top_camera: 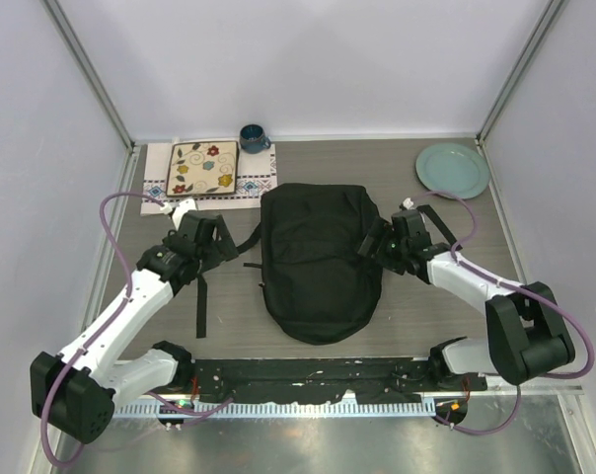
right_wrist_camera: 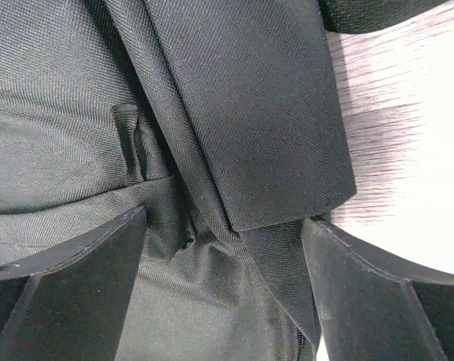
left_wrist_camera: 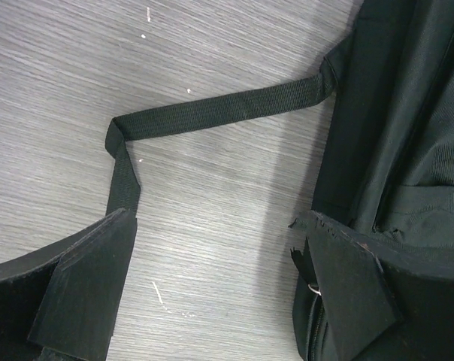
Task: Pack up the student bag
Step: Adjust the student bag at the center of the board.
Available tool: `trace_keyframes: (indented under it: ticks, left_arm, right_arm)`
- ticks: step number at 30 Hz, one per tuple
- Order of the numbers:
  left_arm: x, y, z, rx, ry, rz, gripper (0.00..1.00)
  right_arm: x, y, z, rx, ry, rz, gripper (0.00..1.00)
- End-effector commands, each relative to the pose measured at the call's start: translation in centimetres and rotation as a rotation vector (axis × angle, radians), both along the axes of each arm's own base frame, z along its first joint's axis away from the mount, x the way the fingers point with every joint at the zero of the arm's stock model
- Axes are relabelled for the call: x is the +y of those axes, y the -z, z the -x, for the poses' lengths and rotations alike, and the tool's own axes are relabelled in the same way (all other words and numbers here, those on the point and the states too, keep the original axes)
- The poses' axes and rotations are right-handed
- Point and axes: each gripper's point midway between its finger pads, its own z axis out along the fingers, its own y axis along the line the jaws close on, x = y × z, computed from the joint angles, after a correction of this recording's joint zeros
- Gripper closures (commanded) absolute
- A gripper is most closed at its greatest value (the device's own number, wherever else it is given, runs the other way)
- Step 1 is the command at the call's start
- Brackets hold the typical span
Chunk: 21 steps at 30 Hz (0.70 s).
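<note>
Here, the black backpack [top_camera: 318, 262] lies flat at the centre of the grey wood-grain surface [top_camera: 239, 326], between the two arms. The left gripper [top_camera: 214, 242] sits at the bag's left edge. In the left wrist view its jaws stand wide apart, one finger [left_wrist_camera: 84, 293] over bare surface and the other over the bag's border. A webbing strap [left_wrist_camera: 212, 113] runs from the bag across the surface and folds back toward the finger over bare surface. The right gripper [top_camera: 377, 242] sits at the bag's right edge. Its jaws are likewise wide, straddling a broad fabric shoulder strap [right_wrist_camera: 242, 113] without closing on it. Along the far side of the surface stand a teal plate [top_camera: 452, 169] at right, a blue mug [top_camera: 254, 137], and a floral square dish [top_camera: 204, 168] on an embroidered cloth [top_camera: 259, 183] at left.
</note>
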Motion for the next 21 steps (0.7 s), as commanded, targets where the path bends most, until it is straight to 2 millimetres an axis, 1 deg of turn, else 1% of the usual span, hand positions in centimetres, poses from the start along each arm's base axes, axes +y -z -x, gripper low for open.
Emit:
trace_keyframes:
  ticks: [1, 2, 4, 6, 7, 8, 9, 10, 11, 12, 13, 14, 15, 16, 17, 18, 19, 20, 21]
  left_arm:
    - [-0.7, -0.3, -0.3, -0.011, 0.007, 0.047, 0.0]
    - [-1.1, -0.2, -0.1, 0.005, 0.021, 0.059, 0.0]
    - [-1.3, -0.2, 0.0, 0.02, 0.034, 0.057, 0.0]
    - [-0.9, 0.1, 0.3, 0.036, 0.027, 0.044, 0.0]
    - [-0.8, 0.0, 0.5, 0.034, 0.025, 0.04, 0.0]
    - [-0.5, 0.1, 0.7, 0.04, 0.02, 0.034, 0.0]
    - [-0.3, 0.1, 0.8, 0.036, 0.014, 0.023, 0.0]
    - [-0.1, -0.2, 0.9, 0.026, 0.012, 0.021, 0.01]
    - [0.2, -0.4, 1.0, 0.019, 0.01, 0.01, 0.0]
    - [0.5, -0.5, 1.0, 0.011, 0.002, -0.001, 0.0]
    - [0.7, -0.9, 1.1, -0.005, -0.004, -0.003, 0.01]
    - [0.9, -1.1, 1.1, -0.013, -0.009, -0.006, 0.0]
    - [1.1, -1.3, 1.1, -0.022, -0.018, -0.013, 0.0]
    - [1.3, -2.0, 1.2, -0.046, -0.021, -0.007, 0.0]
    - [1.4, -2.2, 1.2, -0.055, -0.021, -0.008, 0.0]
    - [1.5, -2.5, 1.2, -0.07, -0.019, -0.01, 0.0]
    - [1.8, -2.6, 1.3, -0.08, -0.029, -0.018, 0.0]
    - [1.9, -3.0, 1.3, -0.1, -0.033, -0.015, 0.0]
    - [2.0, -3.1, 1.4, -0.107, -0.035, -0.016, 0.0]
  right_arm:
    - [2.5, 0.1, 0.0, 0.008, -0.056, -0.059, 0.14]
    - [2.7, -0.1, -0.1, 0.006, -0.055, -0.062, 0.17]
    - [2.9, -0.4, 0.0, -0.012, -0.054, -0.05, 0.28]
    - [3.0, -1.2, 0.0, -0.045, -0.053, -0.041, 0.3]
    - [3.0, -1.5, 0.4, -0.066, -0.062, 0.01, 0.28]
    - [2.4, -3.9, -0.1, -0.171, -0.044, 0.052, 0.27]
    - [2.1, -5.1, -0.1, -0.229, -0.039, 0.095, 0.24]
    - [1.4, -6.7, -0.1, -0.308, 0.002, 0.175, 0.21]
    - [0.6, -9.0, -0.1, -0.386, 0.018, 0.19, 0.17]
    - [-0.3, -10.2, -0.3, -0.422, 0.057, 0.208, 0.12]
    - [-3.0, -11.5, -0.8, -0.457, 0.178, 0.297, 0.1]
    - [-4.6, -12.6, -0.8, -0.481, 0.245, 0.336, 0.1]
    - [-6.4, -13.2, -0.8, -0.495, 0.326, 0.392, 0.1]
    - [-8.0, -13.7, -0.7, -0.51, 0.405, 0.439, 0.1]
    - [-11.0, -14.5, -0.3, -0.535, 0.552, 0.539, 0.1]
    - [-12.2, -15.0, -0.1, -0.552, 0.61, 0.579, 0.1]
    - [-13.4, -14.4, 0.3, -0.547, 0.641, 0.636, 0.1]
    - [-15.0, -14.3, 0.7, -0.533, 0.661, 0.739, 0.1]
    - [-15.5, -14.1, 0.5, -0.541, 0.68, 0.749, 0.1]
